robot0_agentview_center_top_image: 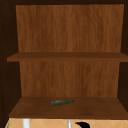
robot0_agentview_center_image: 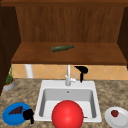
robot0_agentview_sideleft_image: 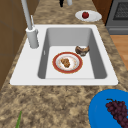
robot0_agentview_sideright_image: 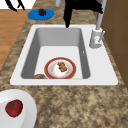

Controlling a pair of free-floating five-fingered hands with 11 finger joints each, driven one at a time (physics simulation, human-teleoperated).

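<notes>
- Red round thing (robot0_agentview_center_image: 67,114) sits nearest the camera in the front view, at 6 o'clock, before the sink (robot0_agentview_center_image: 45,86). The left hand (robot0_agentview_center_image: 28,115) hovers at 8 o'clock, at the right edge of the blue plate (robot0_agentview_center_image: 7,117) that carries grapes (robot0_agentview_center_image: 15,110). The right hand (robot0_agentview_center_image: 82,71) hangs just right of the faucet (robot0_agentview_center_image: 68,75), one finger pointing down, holding nothing. A white plate (robot0_agentview_center_image: 122,121) with a tomato (robot0_agentview_center_image: 114,113) lies at 4 o'clock, and a potted plant (robot0_agentview_center_image: 9,81) at 9.
- Left side view: the grapes and blue plate fill 5 o'clock. A red-rimmed plate (robot0_agentview_sideleft_image: 55,65) holding brown food (robot0_agentview_sideleft_image: 65,62) lies in the basin, with a brown piece (robot0_agentview_sideleft_image: 82,50) just beside it.
- Right side view: the right hand spreads its fingers (robot0_agentview_sideright_image: 67,20) loosely at 12 o'clock, above the sink's far rim, apart from the faucet. The left hand's fingers (robot0_agentview_sideright_image: 12,5) hang straight and apart at 11 o'clock, near the blue plate.
- Upper view: a green bottle (robot0_agentview_center_top_image: 62,102) lies on its side on the lower shelf (robot0_agentview_center_top_image: 100,110).
- Judged from this, neither hand has a grasp yet; both are merely hovering.
</notes>
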